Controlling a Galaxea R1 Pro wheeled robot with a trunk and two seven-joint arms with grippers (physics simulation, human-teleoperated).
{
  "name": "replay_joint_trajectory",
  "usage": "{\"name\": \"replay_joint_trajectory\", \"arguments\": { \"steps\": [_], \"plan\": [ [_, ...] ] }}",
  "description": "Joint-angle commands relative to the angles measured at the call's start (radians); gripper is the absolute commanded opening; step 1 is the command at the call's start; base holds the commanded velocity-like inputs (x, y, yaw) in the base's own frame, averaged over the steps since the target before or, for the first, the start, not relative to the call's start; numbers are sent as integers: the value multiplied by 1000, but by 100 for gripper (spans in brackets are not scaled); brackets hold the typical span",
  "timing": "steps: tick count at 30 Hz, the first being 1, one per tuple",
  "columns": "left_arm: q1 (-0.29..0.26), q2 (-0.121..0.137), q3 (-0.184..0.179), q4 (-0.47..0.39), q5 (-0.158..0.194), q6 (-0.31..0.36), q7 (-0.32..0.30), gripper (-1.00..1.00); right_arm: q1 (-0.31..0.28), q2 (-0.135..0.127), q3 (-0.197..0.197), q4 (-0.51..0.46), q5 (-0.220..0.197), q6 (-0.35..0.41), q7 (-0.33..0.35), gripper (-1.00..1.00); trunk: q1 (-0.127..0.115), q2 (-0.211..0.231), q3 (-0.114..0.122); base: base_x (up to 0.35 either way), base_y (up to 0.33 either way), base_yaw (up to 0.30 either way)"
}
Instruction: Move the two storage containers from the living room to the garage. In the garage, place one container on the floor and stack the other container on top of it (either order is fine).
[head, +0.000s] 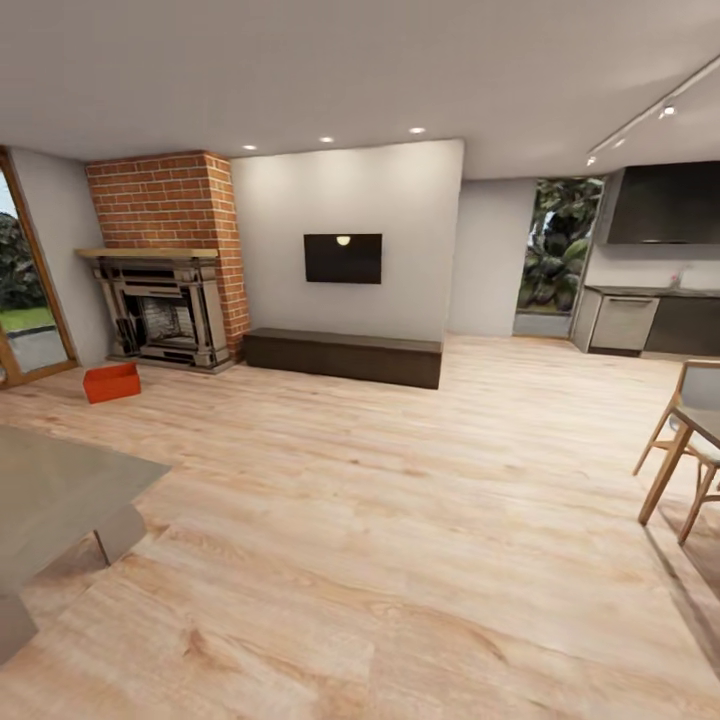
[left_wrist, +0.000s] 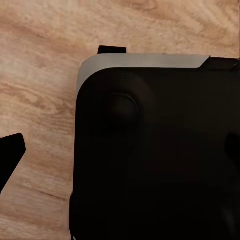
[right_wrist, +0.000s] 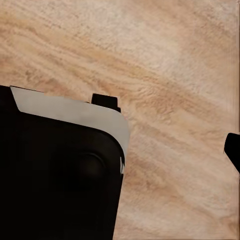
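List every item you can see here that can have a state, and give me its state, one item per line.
storage container: upright on the wood floor, near the fireplace, not held.
television: screen dark, mounted on the wall.
fireplace: no fire visible.
ceiling lights: on.
chair: upright, at the table edge.
left gripper: fingertip at the left wrist view's edge, open or shut unclear.
right gripper: fingertip at the right wrist view's edge, open or shut unclear.

One orange-red storage container (head: 111, 382) sits on the light wood plank floor (head: 380, 500) of the living room, far from the camera at the head view's left. It is a low rectangular bin with straight walls, resting flat on its base and turned slightly askew. It lies just in front of the brick-topped fireplace (head: 165, 300), near the glass door (head: 25, 290)
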Motion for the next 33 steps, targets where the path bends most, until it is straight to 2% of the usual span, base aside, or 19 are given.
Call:
{"name": "replay_joint_trajectory", "arguments": {
  "steps": [1, 23, 33],
  "plan": [
    [0, 0, 0, 0, 8, -3, 0, 100, -1, 1, 8, 3, -8, -5, 0, 100, 1, 0, -1, 321, 0, 71],
    [0, 0, 0, 1, 8, -3, 0, 100, -1, 5, 7, 3, -8, -5, 0, 100, 1, 0, -1, 321, 0, 7],
    [0, 0, 0, 1, 8, -3, 0, 100, -1, 1, 7, 3, -8, -5, 0, 100, 1, 0, -1, 321, 0, 125]
  ]
}}
